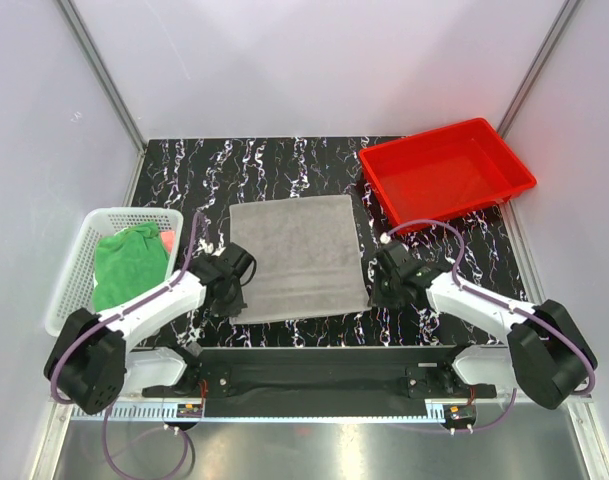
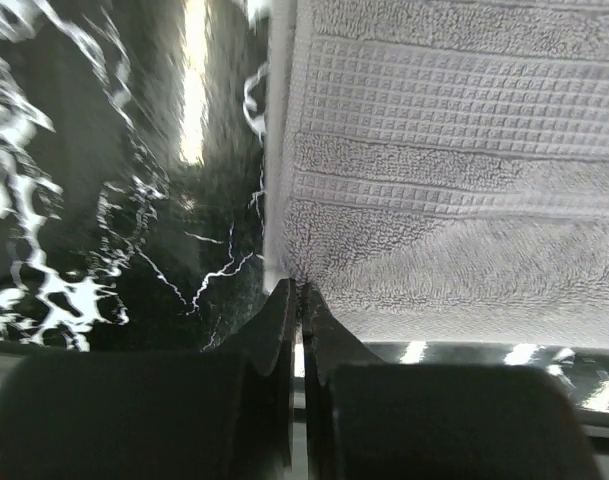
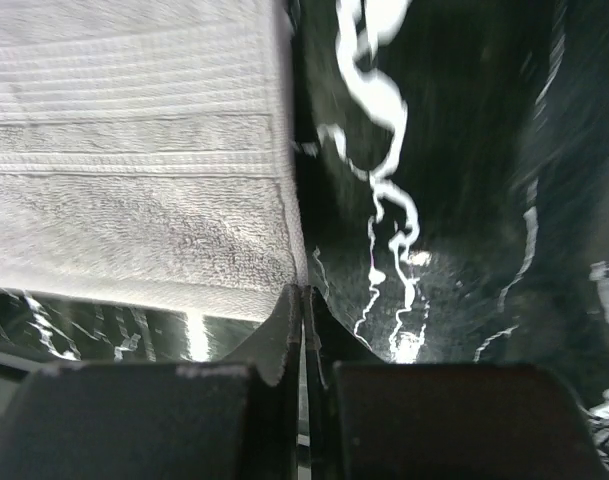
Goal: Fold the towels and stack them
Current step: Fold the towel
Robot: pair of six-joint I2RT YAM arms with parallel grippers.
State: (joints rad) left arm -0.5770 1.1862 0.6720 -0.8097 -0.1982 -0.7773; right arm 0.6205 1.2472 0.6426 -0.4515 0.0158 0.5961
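The left gripper had its jaws pressed together at the lower left corner of the flat grey terry towel, its tips at the towel's edge; whether cloth was pinched could not be told. The right gripper stood likewise, jaws together at the lower right corner. The towel lay spread at mid-frame on the black marbled surface.

Black marbled table: grey towel flat mid, white basket left, red tray far right.
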